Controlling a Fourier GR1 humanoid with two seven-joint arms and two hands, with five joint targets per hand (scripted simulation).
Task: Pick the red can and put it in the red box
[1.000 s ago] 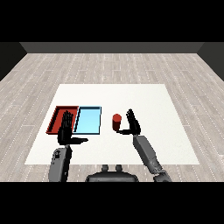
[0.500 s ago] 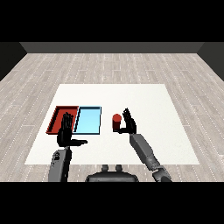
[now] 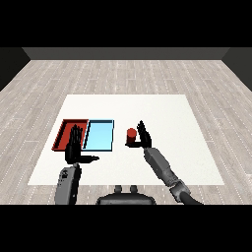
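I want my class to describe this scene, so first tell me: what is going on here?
A robot is working at a white table. Its right hand is open and right beside a red can, which stands upright on the table just right of the light blue tray. The can is not yet gripped. The left hand, also open, hovers over the near edge of the red tray, where the can is meant to go.

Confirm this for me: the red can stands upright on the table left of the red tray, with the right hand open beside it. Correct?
Not quite. The head view shows the red can standing upright on the table to the right of the light blue tray, which lies between it and the red tray. The right hand is indeed open beside the can.
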